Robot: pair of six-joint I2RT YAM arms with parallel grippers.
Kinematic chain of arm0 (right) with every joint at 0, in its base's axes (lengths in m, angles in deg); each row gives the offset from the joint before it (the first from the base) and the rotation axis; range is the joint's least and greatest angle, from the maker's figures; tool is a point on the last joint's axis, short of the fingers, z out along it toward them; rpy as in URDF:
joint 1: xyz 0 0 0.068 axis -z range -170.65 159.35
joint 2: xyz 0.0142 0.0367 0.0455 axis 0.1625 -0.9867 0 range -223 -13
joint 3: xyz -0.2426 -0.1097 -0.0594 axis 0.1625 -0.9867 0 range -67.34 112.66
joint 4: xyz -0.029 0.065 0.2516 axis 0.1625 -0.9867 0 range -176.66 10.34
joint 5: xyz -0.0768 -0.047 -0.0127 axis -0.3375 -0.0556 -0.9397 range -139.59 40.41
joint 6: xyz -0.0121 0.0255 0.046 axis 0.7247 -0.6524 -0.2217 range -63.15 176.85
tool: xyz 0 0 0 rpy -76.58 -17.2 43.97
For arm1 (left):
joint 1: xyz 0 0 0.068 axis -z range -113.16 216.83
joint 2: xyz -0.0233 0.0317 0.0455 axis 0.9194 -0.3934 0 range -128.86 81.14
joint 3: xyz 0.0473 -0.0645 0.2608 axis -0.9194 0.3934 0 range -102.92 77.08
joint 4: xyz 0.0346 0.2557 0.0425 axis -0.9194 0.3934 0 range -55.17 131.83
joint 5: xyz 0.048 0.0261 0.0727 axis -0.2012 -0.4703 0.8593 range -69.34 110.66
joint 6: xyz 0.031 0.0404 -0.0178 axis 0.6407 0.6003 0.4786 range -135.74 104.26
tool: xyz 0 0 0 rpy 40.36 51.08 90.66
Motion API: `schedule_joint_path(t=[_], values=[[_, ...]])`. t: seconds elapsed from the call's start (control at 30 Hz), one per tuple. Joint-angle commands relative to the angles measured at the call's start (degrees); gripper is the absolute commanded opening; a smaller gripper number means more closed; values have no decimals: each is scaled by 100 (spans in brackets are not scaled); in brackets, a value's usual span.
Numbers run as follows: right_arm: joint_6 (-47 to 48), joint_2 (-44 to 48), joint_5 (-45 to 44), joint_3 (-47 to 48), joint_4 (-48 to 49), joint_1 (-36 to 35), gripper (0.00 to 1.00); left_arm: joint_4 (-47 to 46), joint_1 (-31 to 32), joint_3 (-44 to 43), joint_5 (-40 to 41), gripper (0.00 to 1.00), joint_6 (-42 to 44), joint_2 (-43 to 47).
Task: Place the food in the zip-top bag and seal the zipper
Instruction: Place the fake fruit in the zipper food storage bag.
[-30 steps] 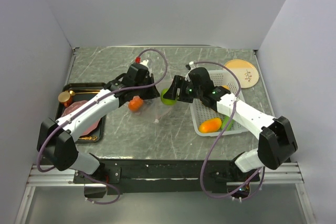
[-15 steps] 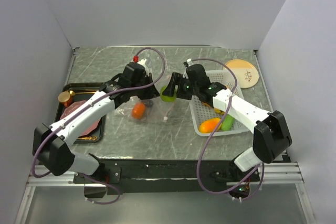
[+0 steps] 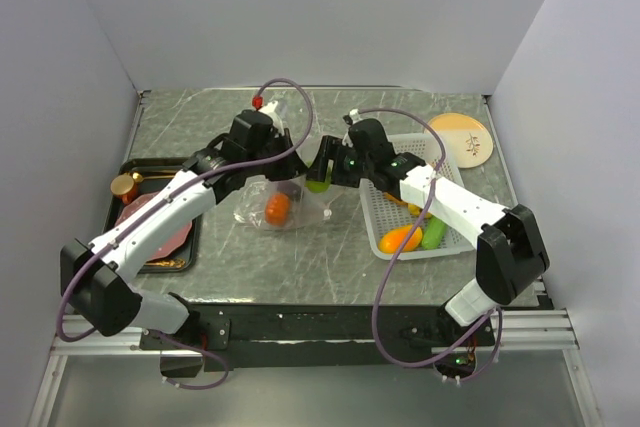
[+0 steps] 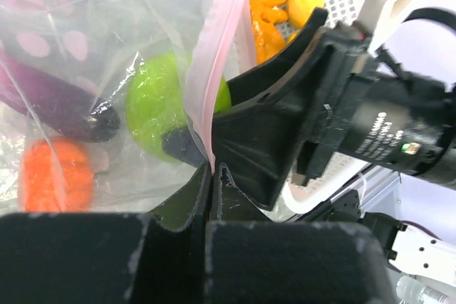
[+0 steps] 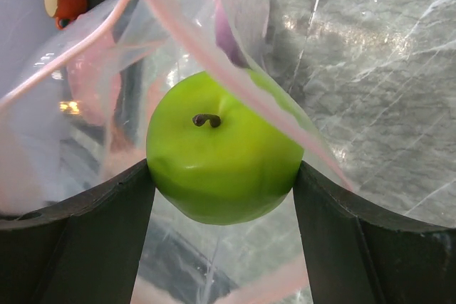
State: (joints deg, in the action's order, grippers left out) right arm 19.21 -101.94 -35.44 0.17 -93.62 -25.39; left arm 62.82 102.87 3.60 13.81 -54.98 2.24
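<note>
At the tabletop's middle, the right gripper [image 5: 222, 167], clenched on the green apple [image 5: 222, 160], has slipped it partway into the zip-top bag [image 4: 85, 19]. The left gripper [image 4: 211, 176] pinches the zipper [image 4: 214, 69], so letting go likely follows.

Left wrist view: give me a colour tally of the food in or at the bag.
Purple: 1, eggplant
Red-orange: 1, tomato
Green: 1, apple, gripped by the right fingers at the zip-top bag mouth
Total: 3
</note>
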Motion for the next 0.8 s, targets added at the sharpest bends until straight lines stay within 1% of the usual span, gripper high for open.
schedule_joint_path(t=[0.0,0.03,0.07,0.13,0.2,0.23,0.27,0.33,0.4,0.43,0.47,0.53,0.6,0.67,0.77], values=[[108,298,-316,158,-11,-33,49,-145,0,-352,61,1,-48,199],[109,360,-499,105,-37,-41,58,-101,0,-369,166,1,-66,208],[117,430,-562,79,-37,-33,62,-74,0,-378,228,1,-66,225],[161,676,-781,9,-89,-41,63,66,0,-448,525,1,-66,278],[231,956,-1072,-27,-134,-41,68,145,0,-527,667,1,-31,409],[275,1054,-1116,-79,-116,-33,69,233,0,-536,1050,1,13,427],[293,1142,-1186,-106,-116,-33,74,225,-8,-545,1159,1,39,488],[372,1371,-1196,-132,-64,-6,80,268,-96,-563,1160,1,101,489],[477,1389,-1020,-71,-37,20,84,251,-131,-624,994,1,127,419],[504,1345,-950,-27,-46,20,84,208,-123,-624,915,1,128,384],[548,1293,-854,17,-63,20,81,146,-131,-616,731,1,110,375],[548,1047,-485,140,-28,11,82,32,-131,-493,572,1,49,348],[426,854,-274,184,-20,20,85,31,-123,-475,518,1,31,331],[338,783,-203,123,94,11,86,40,-131,-440,527,1,40,357],[328,721,-150,70,183,20,95,-21,-131,-353,501,1,66,436]])
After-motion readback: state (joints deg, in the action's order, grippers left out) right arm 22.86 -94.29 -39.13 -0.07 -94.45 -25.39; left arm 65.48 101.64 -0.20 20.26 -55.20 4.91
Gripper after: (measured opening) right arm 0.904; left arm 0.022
